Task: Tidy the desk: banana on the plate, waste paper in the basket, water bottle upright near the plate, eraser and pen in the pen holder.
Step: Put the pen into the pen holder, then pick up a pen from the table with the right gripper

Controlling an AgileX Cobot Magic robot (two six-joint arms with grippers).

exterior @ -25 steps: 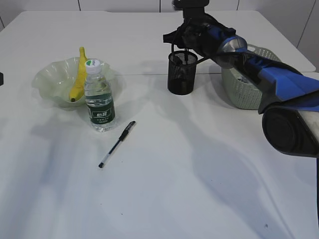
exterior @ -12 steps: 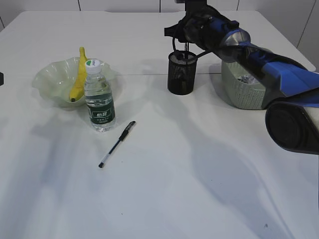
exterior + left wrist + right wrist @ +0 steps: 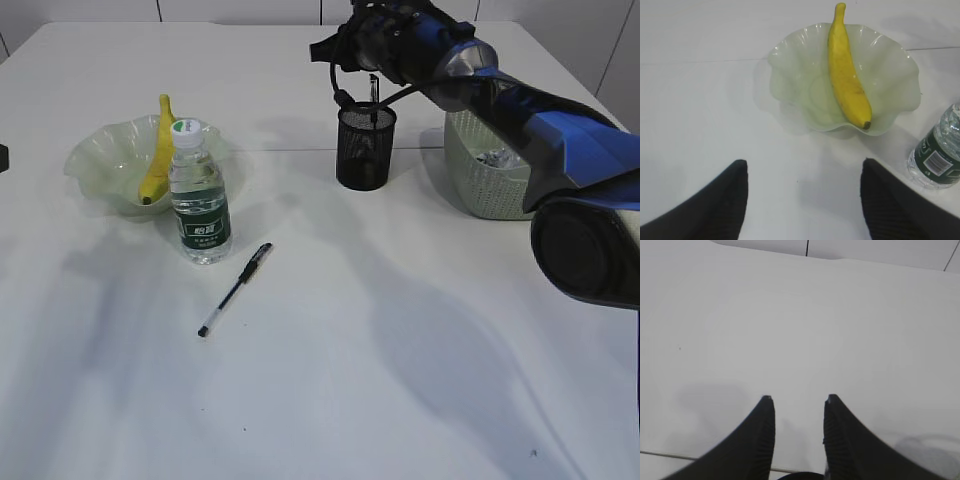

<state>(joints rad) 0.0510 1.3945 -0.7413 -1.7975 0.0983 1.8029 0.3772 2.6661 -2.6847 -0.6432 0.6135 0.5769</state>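
Observation:
A yellow banana (image 3: 158, 150) (image 3: 847, 80) lies on the pale green plate (image 3: 95, 160) (image 3: 800, 85). The water bottle (image 3: 200, 195) (image 3: 940, 155) stands upright just right of the plate. A black pen (image 3: 235, 290) lies on the table in front of the bottle. My right gripper (image 3: 357, 88) (image 3: 797, 399) hovers just above the black mesh pen holder (image 3: 365, 148), open with nothing between its fingers. Waste paper (image 3: 495, 157) sits in the basket (image 3: 480, 190). My left gripper (image 3: 802, 167) is open and empty, well above bare table near the plate. The eraser is hidden.
The right arm (image 3: 560, 140) stretches across the right side above the basket. A seam (image 3: 280, 150) runs across the white table behind the plate and holder. The pen holder's rim (image 3: 800, 476) shows at the bottom of the right wrist view.
My right gripper has risen from the pen holder's mouth to above it and drifted slightly back and left. The left gripper, pen, bottle and banana have not moved.

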